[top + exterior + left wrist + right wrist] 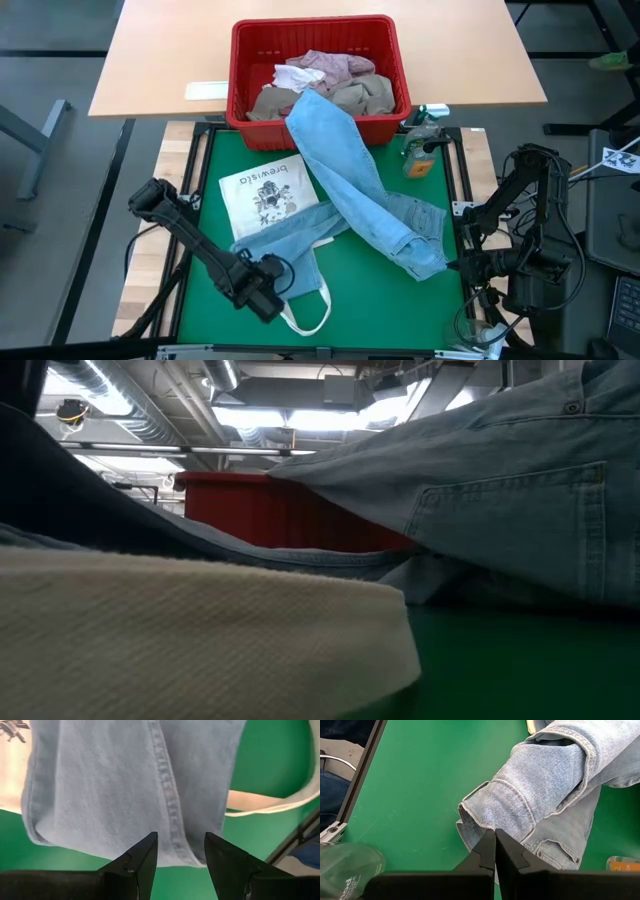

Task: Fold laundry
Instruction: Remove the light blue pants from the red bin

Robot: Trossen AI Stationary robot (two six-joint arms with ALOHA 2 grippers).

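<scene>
The jeans (365, 195) sprawl across the green mat (400, 300), one leg climbing up over the rim of the red basket (390, 60), the other bent back toward the near left corner, lying over a cream tote bag (268, 195). More clothes are heaped inside the basket. The left gripper (181, 851) hangs at that near hem, fingers parted, holding nothing. Over on the right, the right gripper (495, 851) sits with fingers pressed together at the edge of the waistband, holding it up off the table. A spray bottle (420, 145) stands beside the basket's right corner.
</scene>
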